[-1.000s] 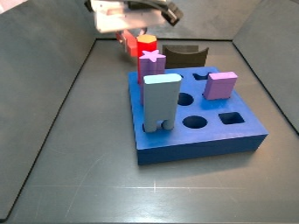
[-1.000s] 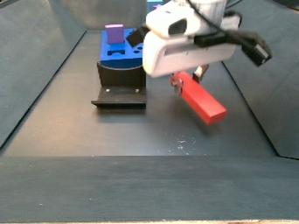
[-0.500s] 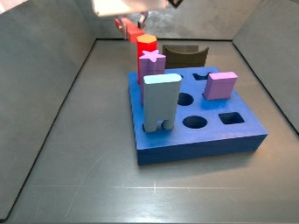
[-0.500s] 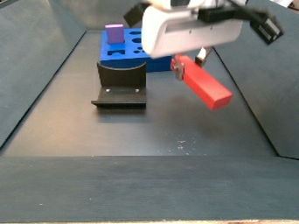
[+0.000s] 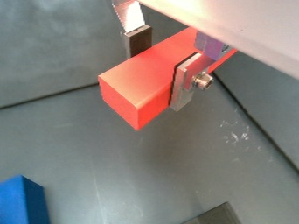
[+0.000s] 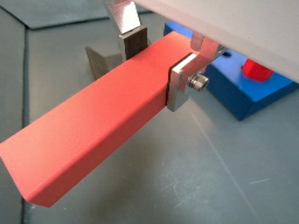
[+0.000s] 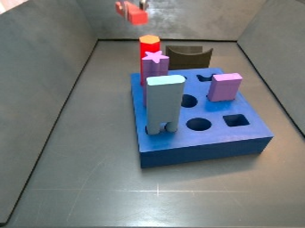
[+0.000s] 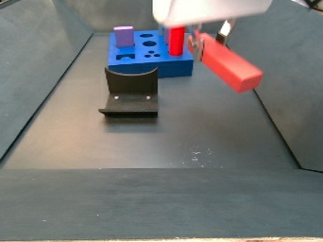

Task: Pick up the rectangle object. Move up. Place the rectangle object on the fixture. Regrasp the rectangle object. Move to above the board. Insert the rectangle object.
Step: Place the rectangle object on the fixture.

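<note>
Gripper (image 5: 160,59) clamped on long red rectangular bar (image 6: 100,122), silver finger plates (image 6: 184,84) on both sides, held high above dark floor w/ black fixture (image 8: 130,91) & blue slab board (image 7: 199,120).

I see dark floor (image 8: 164,142) | board (image 7: 226,141) resting mid-floor | fixture (image 8: 128,97) on floor just beside board's far edge | gripper (image 8: 202,36) holding rectangle object (image 8: 231,67) clear above floor
</note>
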Tool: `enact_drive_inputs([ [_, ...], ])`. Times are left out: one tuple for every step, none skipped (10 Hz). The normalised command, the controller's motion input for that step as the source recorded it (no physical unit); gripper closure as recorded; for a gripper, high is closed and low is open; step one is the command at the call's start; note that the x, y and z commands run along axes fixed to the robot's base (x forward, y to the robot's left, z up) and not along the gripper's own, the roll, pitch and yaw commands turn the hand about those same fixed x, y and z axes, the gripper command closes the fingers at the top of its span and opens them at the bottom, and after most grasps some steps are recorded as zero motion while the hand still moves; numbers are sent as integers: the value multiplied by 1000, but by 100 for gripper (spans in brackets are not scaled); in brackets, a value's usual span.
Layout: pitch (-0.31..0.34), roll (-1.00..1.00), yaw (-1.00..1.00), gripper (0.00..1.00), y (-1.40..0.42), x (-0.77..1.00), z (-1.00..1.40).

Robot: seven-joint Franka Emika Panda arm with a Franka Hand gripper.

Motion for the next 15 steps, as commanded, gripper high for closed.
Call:
enact_drive_inputs([
  [56, 80, -11, 100, 11, -18, 684],
  [69, 86, -5, 100, 12, -6, 471],
  [77, 87, 0, 100, 11, -1, 365],
  [-61, -110, -1000, 100, -699, 1000, 158],
  [-53, -116, -1000, 100, -699, 1000, 127],
  [-42, -146, -1000, 100, -624, 1000, 110],
  [-33, -178, -1000, 100, -561, 1000, 104],
  [-14, -220, -1000, 100, -521, 1000, 94],
  [11, -217, -808, 100, -478, 1000, 85],
  [40, -194, -503, 100, -421, 1000, 77],
  [61, -167, -333, 100, -385, 1000, 72],
  [86, -137, -191, 100, -333, 1000, 64],
  [97, -130, -132, 100, -294, 1000, 56],
  [103, -125, -100, 100, -268, 1000, 51],
  [122, -114, -54, 100, -228, 1000, 46],
])
